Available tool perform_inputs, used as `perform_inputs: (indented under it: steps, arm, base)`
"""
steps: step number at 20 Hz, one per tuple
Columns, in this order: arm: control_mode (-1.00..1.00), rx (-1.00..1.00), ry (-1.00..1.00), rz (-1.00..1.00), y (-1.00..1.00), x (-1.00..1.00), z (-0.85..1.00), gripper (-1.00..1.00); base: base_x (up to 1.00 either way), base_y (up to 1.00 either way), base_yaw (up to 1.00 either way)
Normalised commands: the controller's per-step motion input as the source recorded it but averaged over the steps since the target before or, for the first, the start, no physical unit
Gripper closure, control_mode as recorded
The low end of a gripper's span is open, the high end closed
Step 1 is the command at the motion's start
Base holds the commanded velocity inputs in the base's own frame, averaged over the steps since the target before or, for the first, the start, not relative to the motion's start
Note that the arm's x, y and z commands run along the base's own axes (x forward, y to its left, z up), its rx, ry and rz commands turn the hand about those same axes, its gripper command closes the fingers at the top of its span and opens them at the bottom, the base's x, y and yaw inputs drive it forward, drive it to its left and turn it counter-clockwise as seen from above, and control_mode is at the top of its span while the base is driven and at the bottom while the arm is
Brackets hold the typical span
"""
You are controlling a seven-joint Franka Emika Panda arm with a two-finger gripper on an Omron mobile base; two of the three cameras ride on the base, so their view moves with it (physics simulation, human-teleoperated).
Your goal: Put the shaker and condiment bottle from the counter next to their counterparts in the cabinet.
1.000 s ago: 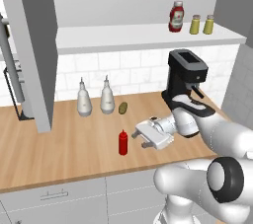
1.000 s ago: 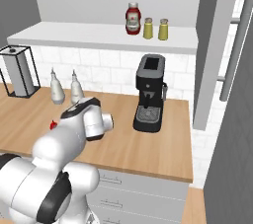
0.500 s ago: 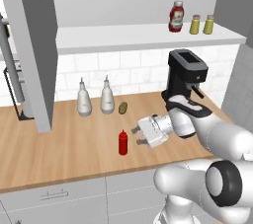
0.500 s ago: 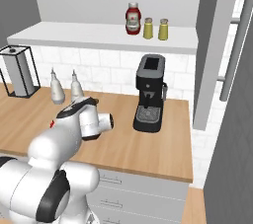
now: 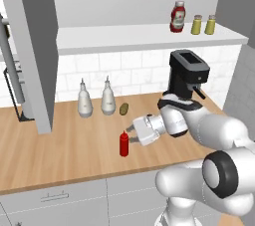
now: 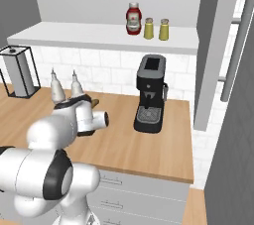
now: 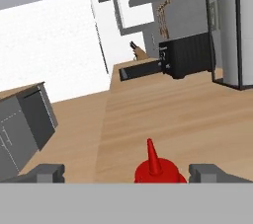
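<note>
Jaws spread wide, the gripper point(image 7: 126, 173) frames the condiment bottle point(image 7: 157, 168) without touching it, the bottle's body cut off by the hand view's bottom edge.

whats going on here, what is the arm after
The white arm has its gripper open and lined up on the slim red condiment bottle, which stands upright on the counter. In the hand view the bottle's nozzle sits between the two fingertips, not gripped yet. The small olive shaker lies further back on the counter. Up in the cabinet, the labelled red bottle and two shakers wait.
</note>
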Motion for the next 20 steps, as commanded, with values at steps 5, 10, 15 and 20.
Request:
perform_inputs:
  steps: [5,10,15,20]
  arm:
    - [-1.00,0.00,0.00,-0.03,0.00,0.15,-0.01,-1.00]
    - [-1.00,0.00,0.00,0.00,0.09,0.09,-0.18,-1.00]
    - [-1.00,0.00,0.00,0.00,0.03,0.03,-0.13,-1.00]
    - [-1.00,0.00,0.00,0.00,0.00,0.04,-0.11,-1.00]
  base:
    - [0.00,0.00,0.00]
    - [0.00,0.00,0.00]
    - [0.00,0.00,0.00]
    - [0.00,0.00,0.00]
